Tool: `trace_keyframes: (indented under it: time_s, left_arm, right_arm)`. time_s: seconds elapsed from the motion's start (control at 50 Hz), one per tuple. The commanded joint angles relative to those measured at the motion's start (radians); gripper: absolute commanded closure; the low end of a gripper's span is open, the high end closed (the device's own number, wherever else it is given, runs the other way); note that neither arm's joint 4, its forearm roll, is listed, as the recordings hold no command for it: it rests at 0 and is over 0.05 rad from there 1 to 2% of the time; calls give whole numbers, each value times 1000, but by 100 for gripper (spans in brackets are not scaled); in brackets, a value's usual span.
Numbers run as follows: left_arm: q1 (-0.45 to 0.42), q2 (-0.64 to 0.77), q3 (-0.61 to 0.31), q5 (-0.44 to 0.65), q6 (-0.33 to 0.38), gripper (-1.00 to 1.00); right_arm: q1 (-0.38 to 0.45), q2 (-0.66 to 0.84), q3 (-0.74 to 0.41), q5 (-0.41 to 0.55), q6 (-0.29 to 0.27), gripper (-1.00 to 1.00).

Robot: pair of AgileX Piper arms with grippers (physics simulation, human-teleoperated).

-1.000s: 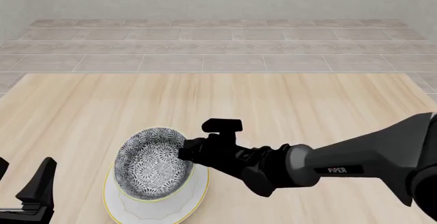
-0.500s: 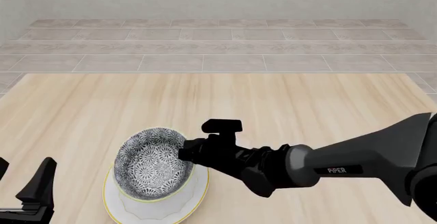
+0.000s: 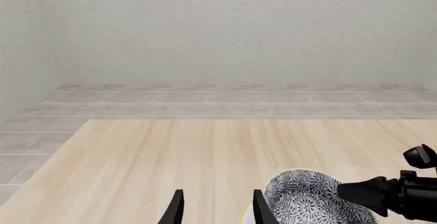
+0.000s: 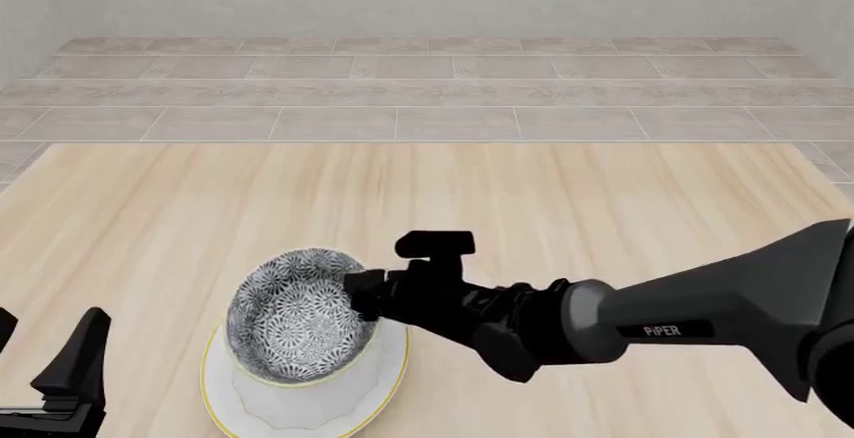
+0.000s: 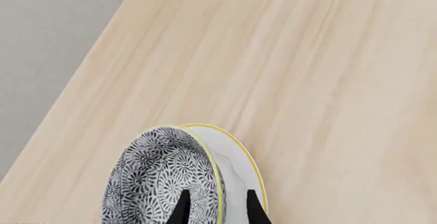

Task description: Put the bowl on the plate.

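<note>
The right pincer (image 4: 360, 296) pinches the rim of the deep blue-grey floral ceramic bowl (image 4: 299, 319), tilting it over the wide white gold-rimmed plate (image 4: 304, 391) for setting down, while the left pincer (image 3: 215, 208) waits parted and empty.

Light wood table (image 4: 601, 198) carries white plate (image 4: 380, 383) (near front edge).

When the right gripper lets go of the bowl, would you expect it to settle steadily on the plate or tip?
The bowl looks rigid and glazed, so probably slippery. It sits tilted over the plate, pinched at its rim by the right gripper, so it may rock before settling. Its deep round shape suggests it could slide off-centre.
</note>
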Motion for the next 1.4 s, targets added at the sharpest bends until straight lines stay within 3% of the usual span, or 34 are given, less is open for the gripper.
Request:
trace_keyframes:
  time_s: [0.02, 0.82, 1.4]
  left_arm:
    - [0, 0, 0, 0, 0, -100]
    - [0, 0, 0, 0, 0, -100]
    - [0, 0, 0, 0, 0, -100]
  right_arm:
    - [1, -5, -8, 8, -7, -100]
    - [6, -90, 10, 28, -29, -100]
    - [-42, -470, 132, 139, -145, -100]
